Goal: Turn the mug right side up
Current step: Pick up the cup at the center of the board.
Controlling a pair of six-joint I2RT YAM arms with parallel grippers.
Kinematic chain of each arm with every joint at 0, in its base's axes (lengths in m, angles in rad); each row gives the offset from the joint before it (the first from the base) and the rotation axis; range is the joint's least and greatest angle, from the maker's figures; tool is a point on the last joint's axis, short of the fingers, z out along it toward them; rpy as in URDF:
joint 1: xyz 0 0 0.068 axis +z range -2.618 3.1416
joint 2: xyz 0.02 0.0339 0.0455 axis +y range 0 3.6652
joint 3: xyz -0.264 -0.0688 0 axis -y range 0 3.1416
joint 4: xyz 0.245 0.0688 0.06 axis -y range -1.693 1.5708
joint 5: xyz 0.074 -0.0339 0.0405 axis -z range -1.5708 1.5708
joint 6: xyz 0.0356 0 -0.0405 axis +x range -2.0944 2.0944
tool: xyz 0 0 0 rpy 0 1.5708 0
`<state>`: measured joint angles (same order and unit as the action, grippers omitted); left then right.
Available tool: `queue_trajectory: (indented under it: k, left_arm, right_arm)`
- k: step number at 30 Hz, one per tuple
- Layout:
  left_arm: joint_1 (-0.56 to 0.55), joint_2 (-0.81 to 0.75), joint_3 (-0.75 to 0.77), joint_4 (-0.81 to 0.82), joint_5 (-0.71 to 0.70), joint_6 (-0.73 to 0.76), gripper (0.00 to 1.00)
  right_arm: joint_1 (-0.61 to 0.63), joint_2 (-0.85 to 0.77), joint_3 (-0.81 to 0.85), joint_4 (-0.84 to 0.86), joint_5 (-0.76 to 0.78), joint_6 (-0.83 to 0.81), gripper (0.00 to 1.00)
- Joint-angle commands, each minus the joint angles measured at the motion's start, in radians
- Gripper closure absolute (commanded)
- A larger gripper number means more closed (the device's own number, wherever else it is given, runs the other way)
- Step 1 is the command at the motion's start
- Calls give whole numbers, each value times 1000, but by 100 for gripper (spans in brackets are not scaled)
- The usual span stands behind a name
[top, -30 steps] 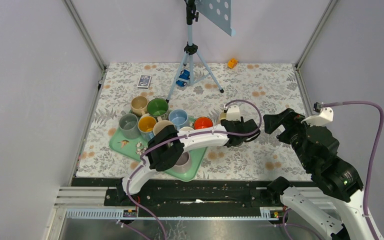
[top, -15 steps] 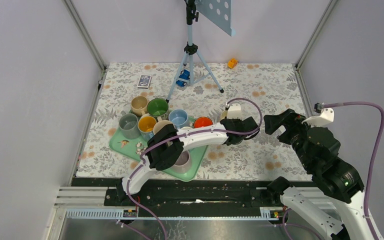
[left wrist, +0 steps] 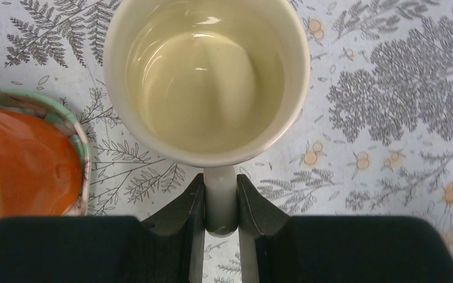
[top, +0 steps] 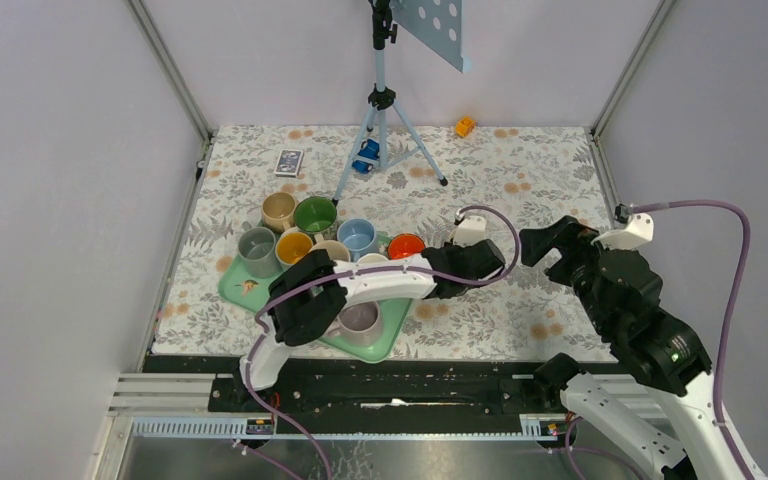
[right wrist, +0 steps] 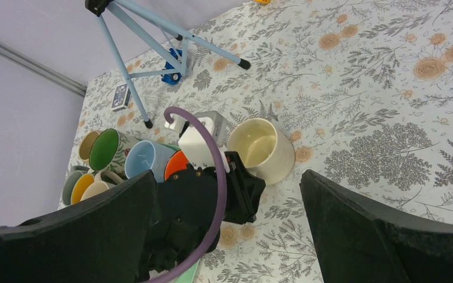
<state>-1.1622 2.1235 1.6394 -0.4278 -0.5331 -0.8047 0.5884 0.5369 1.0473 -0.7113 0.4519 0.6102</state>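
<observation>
Mug (left wrist: 206, 76): cream, stands on table (left wrist: 389, 88) just R of tray (left wrist: 81, 147) rim, next to orange mug (left wrist: 23, 159). Mouth up, base down per R wrist view; long axis approx. vertical, slight tilt not excluded. Handle (left wrist: 220, 183) points back at L gripper (left wrist: 220, 203), which is clamped on it, one finger each side. R gripper (top: 550, 243) is spread wide, empty, high up, well off to mug's R. L arm nearer. Assessment: mug looks righted; only release left.
</observation>
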Motion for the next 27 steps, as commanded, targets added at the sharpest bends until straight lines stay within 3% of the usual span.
queue_trajectory:
  k: [1, 9, 27]
  left_arm:
    - [-10, -152, -63, 191, 32, 95, 100]
    - [-13, -296, -199, 323, 78, 157, 100]
    - [-16, -503, -329, 370, 108, 210, 100]
  right_arm:
    - [2, 30, -3, 81, 1, 12, 0]
    - [2, 88, 14, 133, -2, 12, 0]
    - [1, 150, 16, 212, 41, 15, 0]
